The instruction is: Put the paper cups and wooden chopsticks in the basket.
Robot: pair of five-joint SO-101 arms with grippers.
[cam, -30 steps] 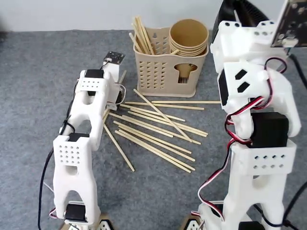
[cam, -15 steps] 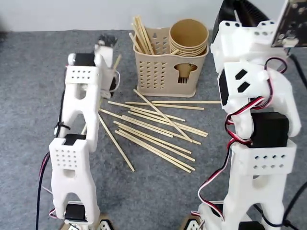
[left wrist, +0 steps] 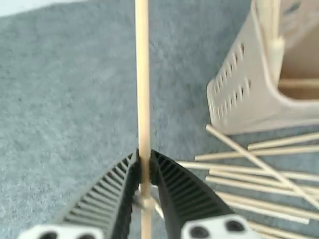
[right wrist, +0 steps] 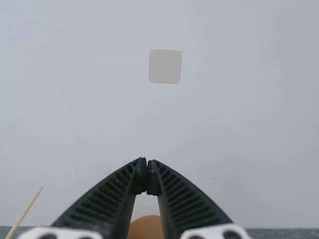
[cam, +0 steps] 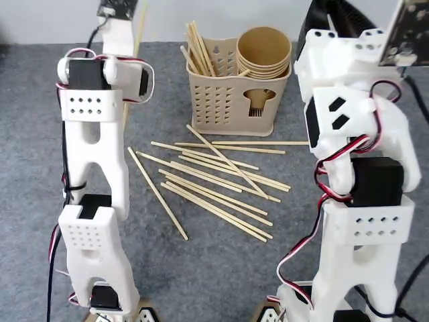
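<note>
The left pincer is clenched on one thin pale wooden chopstick, holding it raised and nearly upright above the far left part of the grey felt-covered counter. The beige perforated plastic basket stands near the middle of the far edge. It holds a stack of brown paper cups on the side nearer the right arm and a bundle of wooden chopsticks on the other side. A scatter of loose wooden chopsticks lies mid-counter, in front of the basket. The right pincer is clenched on nothing, lifted and facing a white wall.
</note>
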